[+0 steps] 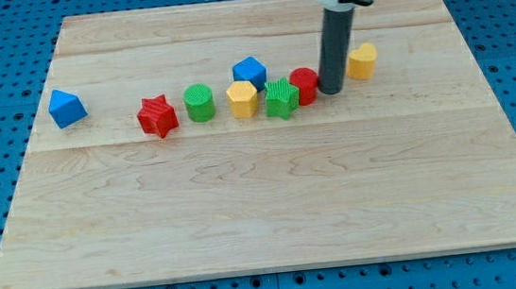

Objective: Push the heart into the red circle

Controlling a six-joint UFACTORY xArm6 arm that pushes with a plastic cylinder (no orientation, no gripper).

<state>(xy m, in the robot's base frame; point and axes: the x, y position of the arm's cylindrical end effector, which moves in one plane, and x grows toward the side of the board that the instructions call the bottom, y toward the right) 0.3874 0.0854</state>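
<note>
My tip [332, 89] stands between the red circle [304, 84] at its 9 o'clock and the yellow heart [362, 60] at 2 o'clock, seemingly touching the circle; it holds nothing.

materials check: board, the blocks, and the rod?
Board: pale wood with visible grain and plank seams, matte.
Blocks, e.g. red star and green circle: likely 3D-printed plastic, going by the fine ribbed lines on top and the solid colours.
Rod ending in my tip, between the red circle and the yellow heart: dark, smooth, slight sheen; metal or plastic, unclear.
</note>
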